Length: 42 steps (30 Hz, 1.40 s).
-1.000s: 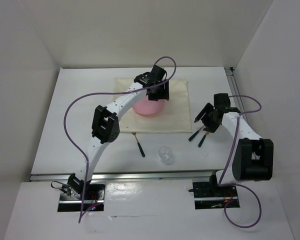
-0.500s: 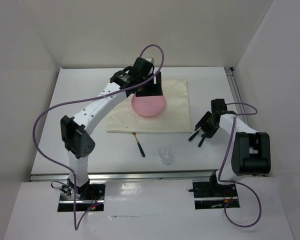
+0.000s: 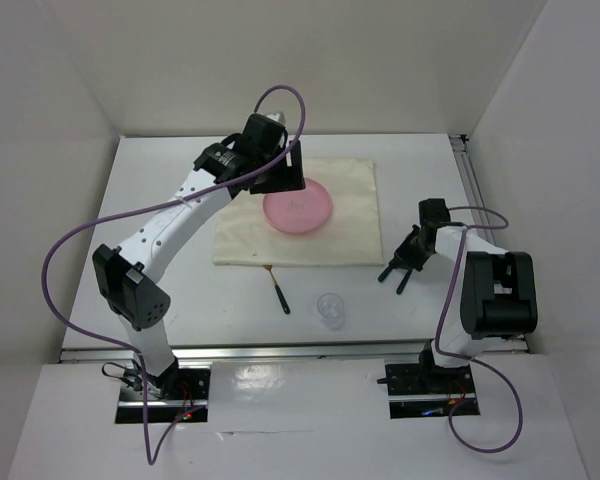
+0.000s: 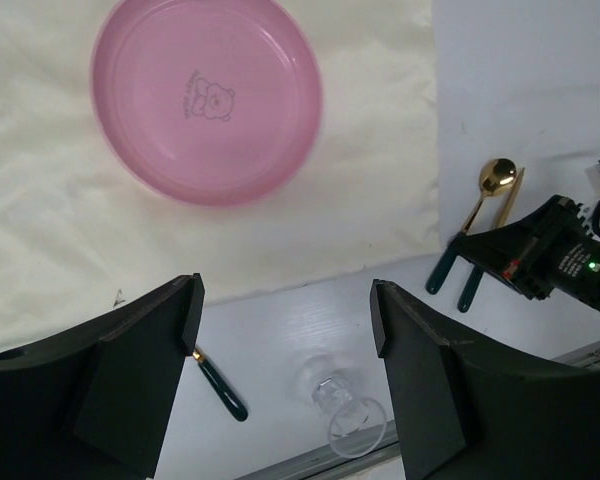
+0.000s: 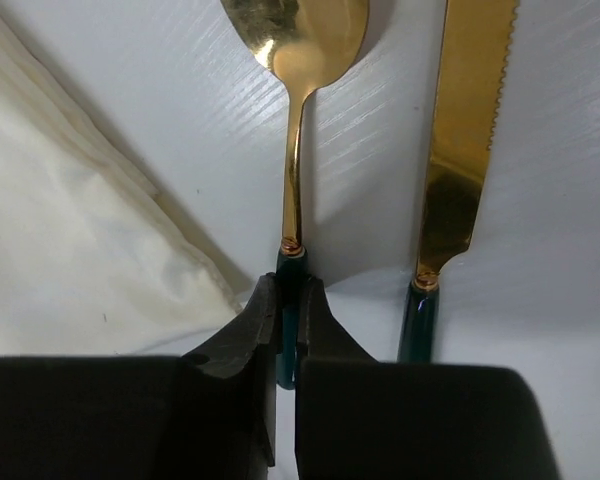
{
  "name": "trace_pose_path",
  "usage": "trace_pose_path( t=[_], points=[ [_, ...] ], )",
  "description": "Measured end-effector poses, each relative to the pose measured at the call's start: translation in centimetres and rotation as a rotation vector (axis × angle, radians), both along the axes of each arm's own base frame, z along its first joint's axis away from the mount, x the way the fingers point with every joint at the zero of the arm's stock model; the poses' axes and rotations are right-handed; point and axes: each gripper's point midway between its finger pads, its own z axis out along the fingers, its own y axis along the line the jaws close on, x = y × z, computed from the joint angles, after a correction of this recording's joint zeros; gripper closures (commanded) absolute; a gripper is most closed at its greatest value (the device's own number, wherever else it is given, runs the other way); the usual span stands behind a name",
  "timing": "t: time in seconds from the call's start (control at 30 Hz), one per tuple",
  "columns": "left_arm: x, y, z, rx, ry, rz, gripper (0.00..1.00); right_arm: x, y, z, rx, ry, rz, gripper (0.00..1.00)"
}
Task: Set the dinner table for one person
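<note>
A pink plate (image 3: 298,208) (image 4: 208,98) lies flat on the cream cloth (image 3: 345,225) on the dinner table (image 3: 160,260). My left gripper (image 3: 283,173) (image 4: 285,300) hovers open and empty over the plate's far-left edge. A gold spoon (image 5: 295,100) (image 4: 492,185) with a green handle (image 3: 388,271) lies right of the cloth, and a gold knife (image 5: 460,140) (image 3: 403,281) lies beside it. My right gripper (image 3: 410,252) (image 5: 288,300) is shut on the spoon's handle, low on the table.
A clear glass (image 3: 331,309) (image 4: 345,410) stands near the front edge. A green-handled utensil (image 3: 280,293) (image 4: 218,378) lies just off the cloth's front edge, its head hidden. Walls close in on three sides, and a metal rail (image 3: 280,350) runs along the front.
My left arm has risen and moved a little to the left, leaving more of the plate in view. The right gripper has lowered and closed on the spoon's handle.
</note>
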Motion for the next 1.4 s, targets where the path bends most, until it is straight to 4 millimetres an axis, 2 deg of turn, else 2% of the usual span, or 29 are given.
trace_pose_path(
  t=[0.13,0.23,0.3,0.37,0.43,0.47,0.53,0.6,0.7,0.8,0.87,0.97,1.17,1.2,1.3,1.33,1.4],
  points=[
    [-0.1,1.5,-0.9,0.021,0.028,0.026,0.15,0.4,-0.8,0.7,-0.058,-0.008,0.000,1.00],
    [-0.4,3.5,-1.5,0.033,0.050,0.060,0.15,1.8,-0.9,3.0,-0.133,-0.064,0.039,1.00],
    [-0.6,5.0,-1.5,0.033,0.055,0.092,0.17,3.7,0.4,5.7,-0.156,-0.144,0.102,1.00],
    [-0.8,6.4,-1.5,0.025,0.056,0.123,0.18,6.0,2.4,8.8,-0.158,-0.246,0.192,1.00],
    [-1.0,7.5,-1.7,0.010,0.064,0.159,0.18,7.7,4.8,11.0,-0.141,-0.306,0.291,1.00],
    [-1.2,7.9,-1.9,0.006,0.069,0.170,0.18,8.8,6.1,12.0,-0.138,-0.335,0.346,1.00],
    [-1.4,8.0,-2.6,-0.001,0.085,0.183,0.18,10.6,8.4,12.5,-0.130,-0.358,0.444,1.00],
    [-1.8,8.0,-3.6,0.006,0.109,0.183,0.19,12.3,10.6,11.6,-0.123,-0.357,0.542,1.00],
    [-2.3,8.2,-5.0,0.021,0.143,0.187,0.19,12.9,12.7,8.5,-0.112,-0.291,0.643,1.00],
    [-2.6,8.4,-5.7,0.025,0.162,0.196,0.19,12.2,13.3,5.3,-0.100,-0.191,0.693,1.00],
    [-2.6,8.6,-5.7,0.025,0.161,0.201,0.19,11.8,13.2,4.0,-0.097,-0.141,0.704,1.00],
    [-2.6,8.8,-5.5,0.026,0.155,0.208,0.19,11.3,13.0,3.0,-0.095,-0.093,0.710,1.00],
    [-2.5,9.1,-5.2,0.023,0.147,0.216,0.19,10.7,13.0,2.8,-0.088,-0.071,0.712,1.00],
    [-2.5,9.2,-5.2,0.023,0.147,0.217,0.19,10.7,13.1,2.7,-0.084,-0.069,0.713,0.97],
    [-2.4,9.2,-5.2,0.023,0.147,0.219,0.19,10.3,13.3,2.5,-0.071,-0.057,0.709,0.72],
    [-2.4,9.2,-5.2,0.023,0.147,0.219,0.19,10.1,13.3,2.4,-0.068,-0.051,0.706,0.69],
    [-2.4,9.2,-5.2,0.023,0.147,0.219,0.19,9.9,13.4,2.4,-0.065,-0.045,0.703,0.56]
  ],
)
